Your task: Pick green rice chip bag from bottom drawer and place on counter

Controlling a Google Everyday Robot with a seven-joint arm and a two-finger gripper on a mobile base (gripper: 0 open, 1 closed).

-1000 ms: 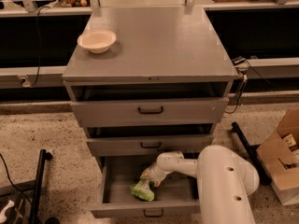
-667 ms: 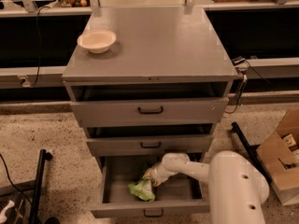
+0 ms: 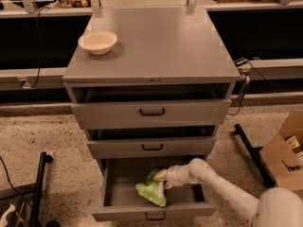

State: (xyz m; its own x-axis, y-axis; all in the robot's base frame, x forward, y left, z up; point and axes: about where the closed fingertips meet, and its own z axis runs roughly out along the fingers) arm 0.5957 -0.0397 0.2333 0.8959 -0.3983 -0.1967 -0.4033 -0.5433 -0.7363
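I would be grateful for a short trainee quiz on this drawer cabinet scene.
1. Fill in: seen from the camera, the round cream bowl stands near the far ____ corner of the flat grey cabinet counter.
2. True or false: the lime-green glossy snack bag lies on the counter.
3. Where is the white arm's end effector?
A) over the bowl
B) inside the open bottom grey metal drawer, at the bag
C) above the counter

Key: 1 left; 2 false; 3 B.
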